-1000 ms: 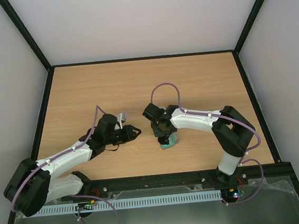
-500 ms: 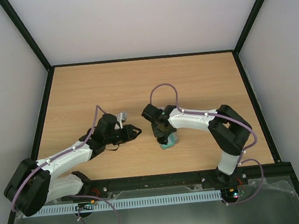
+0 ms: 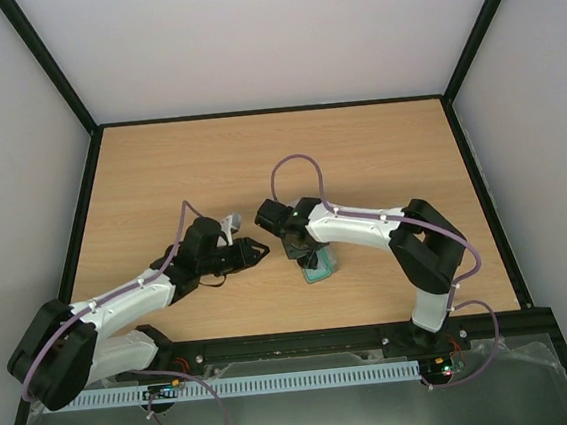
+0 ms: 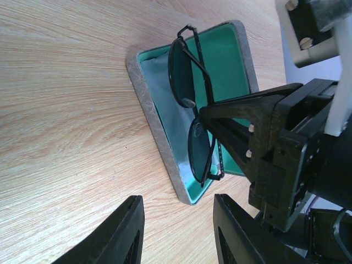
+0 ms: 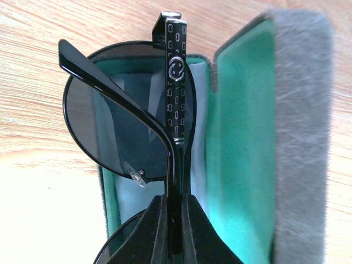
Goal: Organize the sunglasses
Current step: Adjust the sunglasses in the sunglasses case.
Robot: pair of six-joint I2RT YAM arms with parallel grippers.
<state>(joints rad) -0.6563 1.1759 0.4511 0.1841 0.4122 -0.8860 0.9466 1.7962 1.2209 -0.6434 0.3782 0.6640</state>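
right gripper [image 5: 175, 215]: is pinching the folded temple arms of the sunglasses between its two fingers, which are nearly closed around them.
sunglasses [image 4: 190, 104]: are hanging in the right gripper's hold over the open half of the case, above the middle stretch of the bench's near edge; the two round dark lenses are facing the lining, and the patterned temple is crossing one lens in the right wrist view. whether they are touching the lining cannot be told.
case [image 4: 157, 132]: is lying open on the bench, grey outside and green inside, with its lid [image 5: 300, 137] standing up beside the sunglasses.
cloth [image 5: 122, 199]: is lying pale blue-grey inside the case, under the lenses.
left gripper [image 4: 177, 234]: is holding its fingers wide apart with nothing between them, pointing at the case from the side of the bench's left edge, near it but apart from it.
bench [image 3: 378, 153]: is showing bare wood grain all around the case.
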